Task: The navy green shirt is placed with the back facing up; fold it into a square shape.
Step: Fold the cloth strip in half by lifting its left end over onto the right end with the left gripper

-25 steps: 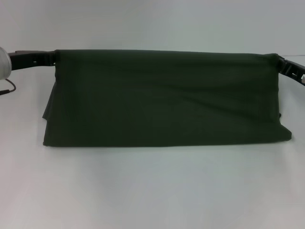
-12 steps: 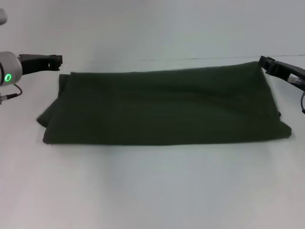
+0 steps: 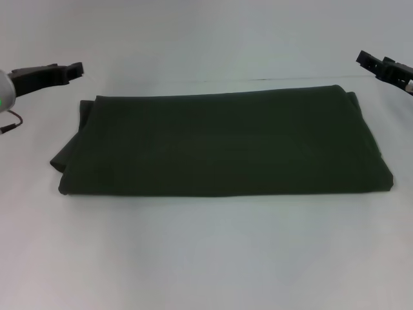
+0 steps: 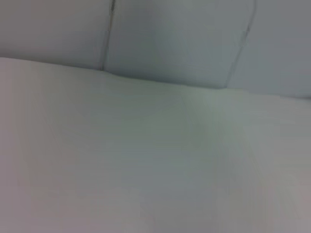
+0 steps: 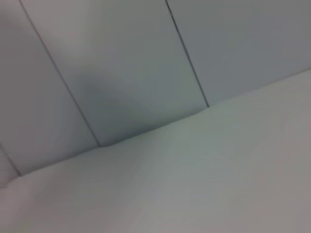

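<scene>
The navy green shirt (image 3: 222, 145) lies flat on the white table (image 3: 206, 258) in the head view, folded into a wide rectangle with its plain side up. A bit of an under layer sticks out at its left end. My left gripper (image 3: 76, 70) hovers above and beyond the shirt's far left corner, open and holding nothing. My right gripper (image 3: 364, 59) hovers above and beyond the far right corner, also open and clear of the cloth. Neither wrist view shows the shirt or any fingers.
Both wrist views show only the white table surface (image 4: 146, 170) and the panelled wall (image 5: 121, 58) behind it. The table's far edge (image 3: 258, 80) runs just behind the shirt.
Earlier both grippers held the shirt's far edge up. They let it go, the fold dropped flat onto the table, and both grippers moved clear of the cloth.
</scene>
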Robot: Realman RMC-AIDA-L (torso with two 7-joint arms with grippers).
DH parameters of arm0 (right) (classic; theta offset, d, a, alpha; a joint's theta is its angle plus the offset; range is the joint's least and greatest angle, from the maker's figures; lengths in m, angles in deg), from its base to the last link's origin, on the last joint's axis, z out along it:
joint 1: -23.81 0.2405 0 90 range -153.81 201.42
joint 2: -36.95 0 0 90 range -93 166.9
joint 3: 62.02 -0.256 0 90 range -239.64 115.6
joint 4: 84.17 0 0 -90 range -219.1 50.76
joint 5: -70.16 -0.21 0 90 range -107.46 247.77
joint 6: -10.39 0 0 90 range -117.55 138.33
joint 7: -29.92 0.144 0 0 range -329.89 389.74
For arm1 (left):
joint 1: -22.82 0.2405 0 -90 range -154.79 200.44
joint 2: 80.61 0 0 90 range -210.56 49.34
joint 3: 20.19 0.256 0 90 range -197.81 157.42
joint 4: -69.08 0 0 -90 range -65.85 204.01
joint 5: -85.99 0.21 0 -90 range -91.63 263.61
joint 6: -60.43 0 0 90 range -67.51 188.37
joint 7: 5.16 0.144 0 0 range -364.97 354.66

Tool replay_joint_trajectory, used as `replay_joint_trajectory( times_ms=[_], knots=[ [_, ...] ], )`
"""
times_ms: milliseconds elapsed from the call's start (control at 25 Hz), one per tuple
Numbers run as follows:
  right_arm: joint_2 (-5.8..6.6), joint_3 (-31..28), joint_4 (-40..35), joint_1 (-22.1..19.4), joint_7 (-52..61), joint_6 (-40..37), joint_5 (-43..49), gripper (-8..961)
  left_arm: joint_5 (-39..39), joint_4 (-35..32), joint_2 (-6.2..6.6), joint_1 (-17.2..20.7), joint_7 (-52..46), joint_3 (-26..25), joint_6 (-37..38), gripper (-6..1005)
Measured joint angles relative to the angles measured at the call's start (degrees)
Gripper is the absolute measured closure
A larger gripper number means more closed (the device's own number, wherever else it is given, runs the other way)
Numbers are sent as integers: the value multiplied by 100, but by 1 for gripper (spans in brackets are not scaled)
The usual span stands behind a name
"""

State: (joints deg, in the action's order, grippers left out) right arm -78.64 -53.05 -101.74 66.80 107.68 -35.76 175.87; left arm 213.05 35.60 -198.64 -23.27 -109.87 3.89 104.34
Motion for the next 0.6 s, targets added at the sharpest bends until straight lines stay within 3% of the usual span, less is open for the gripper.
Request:
replay_joint_trajectory(
  times_ms=[80,160,320,440,600],
  knots=[
    [43,19,-1,-140,171,-353,13,311,-260,-216,-21,187,-14,-3,659,533],
    [105,105,-5,-330,406,-802,33,213,-878,-496,-40,564,-18,0,1991,327],
    [196,439,-146,-735,853,-1615,45,204,-1297,-614,-53,853,-109,-21,2765,264],
    [215,794,-475,-1020,1376,-2039,47,202,-1547,-738,-147,1178,-461,-56,3223,216],
    [250,1275,-900,-1280,2082,-2558,47,203,-1564,-788,-207,1324,-584,-75,3342,153]
  ],
)
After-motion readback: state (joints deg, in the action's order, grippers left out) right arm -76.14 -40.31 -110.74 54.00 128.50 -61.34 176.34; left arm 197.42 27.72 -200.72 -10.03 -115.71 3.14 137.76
